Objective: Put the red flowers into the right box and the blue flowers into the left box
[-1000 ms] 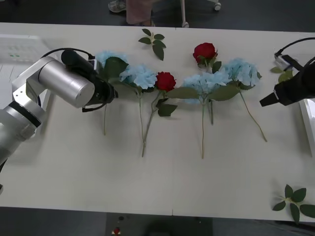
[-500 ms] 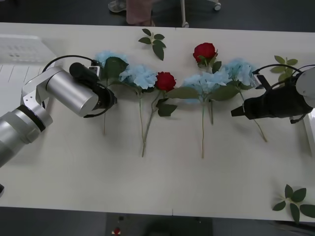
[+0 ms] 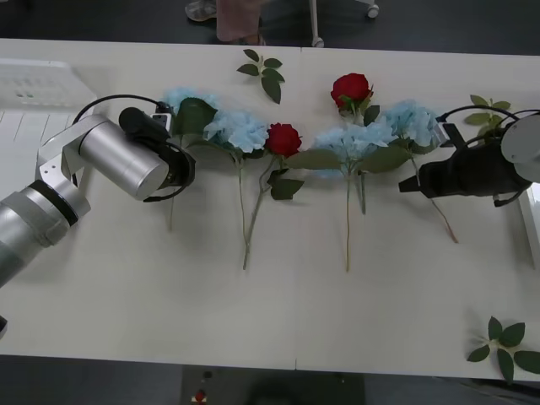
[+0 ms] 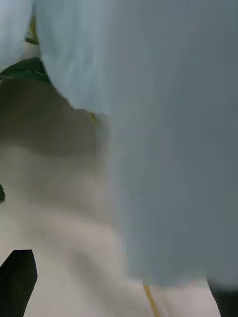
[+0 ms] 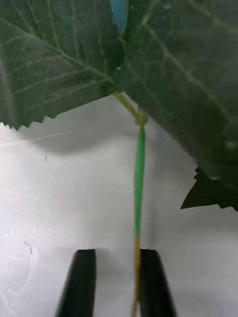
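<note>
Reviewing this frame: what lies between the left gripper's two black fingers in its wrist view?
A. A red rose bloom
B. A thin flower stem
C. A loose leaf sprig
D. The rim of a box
B. In the left wrist view the thin stem of the leftmost blue flower runs down between the left gripper's black fingers, with big green leaves above it.

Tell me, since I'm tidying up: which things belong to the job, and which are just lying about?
Job: red flowers, blue flowers, left box, right box, left gripper at leftmost blue stem, right gripper at rightmost.
Lying about: leaf sprigs.
</note>
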Robot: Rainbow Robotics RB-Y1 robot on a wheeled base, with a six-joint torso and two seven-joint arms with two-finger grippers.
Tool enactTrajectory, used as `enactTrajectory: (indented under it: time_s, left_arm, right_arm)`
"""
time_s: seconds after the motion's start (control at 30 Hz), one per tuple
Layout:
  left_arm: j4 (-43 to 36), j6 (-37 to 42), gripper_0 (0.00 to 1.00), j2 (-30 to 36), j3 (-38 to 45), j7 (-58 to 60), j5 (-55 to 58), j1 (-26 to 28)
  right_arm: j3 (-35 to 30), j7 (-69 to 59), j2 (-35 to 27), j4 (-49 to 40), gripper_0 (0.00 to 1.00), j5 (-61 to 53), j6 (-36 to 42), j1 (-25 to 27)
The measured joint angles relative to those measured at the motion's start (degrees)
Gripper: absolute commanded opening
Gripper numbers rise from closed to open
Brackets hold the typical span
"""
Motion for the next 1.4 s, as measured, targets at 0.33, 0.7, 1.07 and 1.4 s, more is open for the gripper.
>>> enactTrajectory:
  time_s: [0.33, 0.7, 1.07, 1.4]
  left_arm:
    - [0.0, -0.2, 0.00, 0.0, 0.0, 0.0, 0.0, 0.0]
    - [-3.1, 3.2, 0.00, 0.8, 0.5, -1.3, 3.8, 0.0]
    - [-14.6, 23.2, 0.00, 2.7, 16.3, -10.8, 12.7, 0.0]
    - [-19.6, 34.7, 0.00, 4.3, 29.0, -20.0, 15.0, 0.0]
  right_arm:
    - [0.0, 0.0, 3.4, 4.1, 0.32, 6.5, -1.4, 0.0]
    - [0.0, 0.0, 4.0, 5.8, 0.00, 8.7, -1.4, 0.3]
    - [-0.1, 0.0, 4.0, 5.8, 0.00, 8.7, -1.5, 0.5]
    - [-2.0, 0.0, 2.7, 3.0, 0.00, 8.7, 2.1, 0.5]
